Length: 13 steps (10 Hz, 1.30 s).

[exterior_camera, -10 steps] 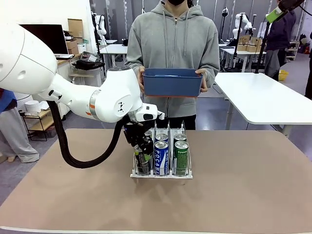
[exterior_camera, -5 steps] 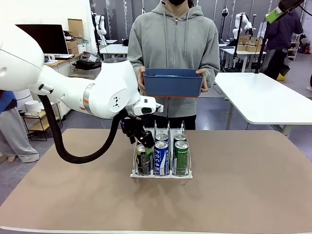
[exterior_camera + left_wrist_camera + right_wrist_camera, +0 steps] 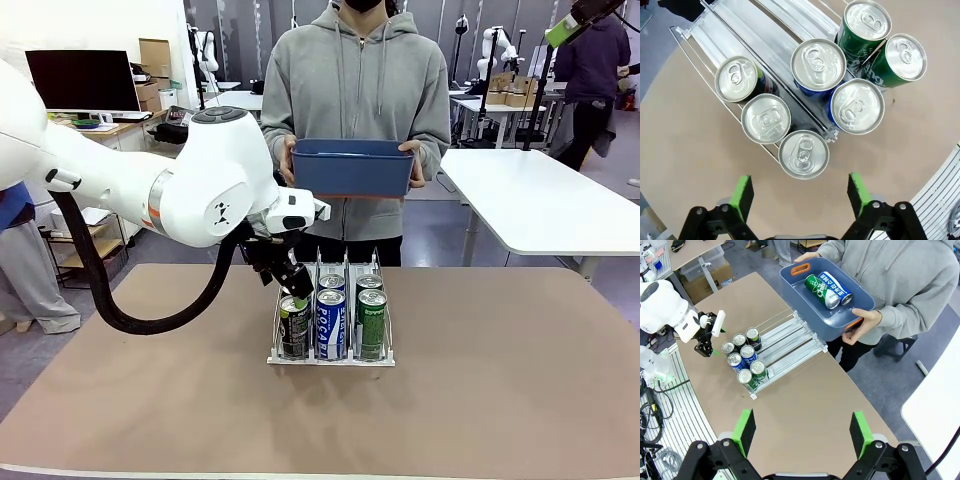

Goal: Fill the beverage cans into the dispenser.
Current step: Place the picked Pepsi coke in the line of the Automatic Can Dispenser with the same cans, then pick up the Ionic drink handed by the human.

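You see the person holding a bin with two cans. Seven cans stand in the dispenser. Your left gripper hovers above them, spread and empty; the right gripper gapes too.

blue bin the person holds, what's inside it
Two cans lie on their sides in the blue bin: a green can and a blue-and-white can. Anything beneath them is covered.

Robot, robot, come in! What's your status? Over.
Left gripper open, empty, hovering over the dispenser. Right gripper open, empty, up high. Seven beverage cans racked; two more in the blue bin the person holds. Nothing in the way.
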Available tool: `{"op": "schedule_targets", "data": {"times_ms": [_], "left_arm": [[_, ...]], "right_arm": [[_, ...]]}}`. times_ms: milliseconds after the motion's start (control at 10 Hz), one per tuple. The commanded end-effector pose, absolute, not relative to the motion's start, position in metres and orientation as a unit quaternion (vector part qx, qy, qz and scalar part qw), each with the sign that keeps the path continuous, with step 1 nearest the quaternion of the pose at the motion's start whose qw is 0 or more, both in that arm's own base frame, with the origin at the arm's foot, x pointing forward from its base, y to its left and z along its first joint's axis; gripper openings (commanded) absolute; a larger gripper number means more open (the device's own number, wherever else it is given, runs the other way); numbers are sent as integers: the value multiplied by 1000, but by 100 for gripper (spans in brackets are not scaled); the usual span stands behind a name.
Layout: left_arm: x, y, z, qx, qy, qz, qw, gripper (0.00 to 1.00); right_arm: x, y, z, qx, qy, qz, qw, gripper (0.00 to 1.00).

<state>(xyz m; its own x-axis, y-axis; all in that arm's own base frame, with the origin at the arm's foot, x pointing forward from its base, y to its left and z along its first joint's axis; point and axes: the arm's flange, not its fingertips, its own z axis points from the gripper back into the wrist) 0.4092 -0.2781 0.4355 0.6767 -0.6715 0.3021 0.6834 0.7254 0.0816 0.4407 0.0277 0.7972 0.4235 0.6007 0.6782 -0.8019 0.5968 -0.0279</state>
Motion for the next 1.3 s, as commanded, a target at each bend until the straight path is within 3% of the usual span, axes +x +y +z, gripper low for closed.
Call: {"op": "schedule_targets", "data": {"times_ms": [0, 1200], "left_arm": [[415, -278, 433, -23, -146, -369, 918, 100], [415, -278, 433, -23, -146, -369, 918, 100]], "right_arm": [[439, 28, 797, 157, -330, 418, 832, 100], [439, 28, 797, 157, -330, 418, 832, 100]]}}
